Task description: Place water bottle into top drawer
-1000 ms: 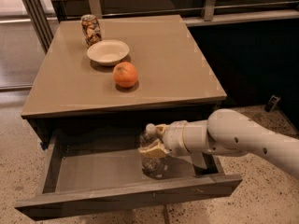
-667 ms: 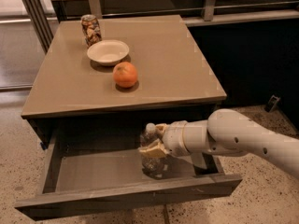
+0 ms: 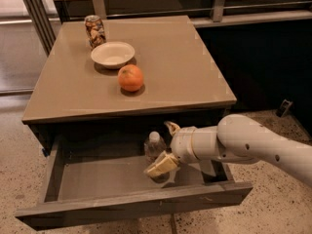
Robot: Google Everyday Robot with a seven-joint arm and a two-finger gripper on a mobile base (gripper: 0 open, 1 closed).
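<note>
The water bottle is small and clear with a white cap. It stands upright inside the open top drawer, right of the middle, on the grey drawer bottom. My gripper reaches into the drawer from the right and is open. One finger is up behind the bottle's cap and the other is low in front of its base, so the bottle sits between them. The lower finger hides part of the bottle's base.
On the brown table top lie an orange, a white bowl and a patterned drink can at the back left. A dark wall and rails stand behind the table. My white arm crosses the drawer's right end.
My fingers have spread apart from the bottle, which now shows more fully and stands on the drawer bottom. The arm has barely moved.
</note>
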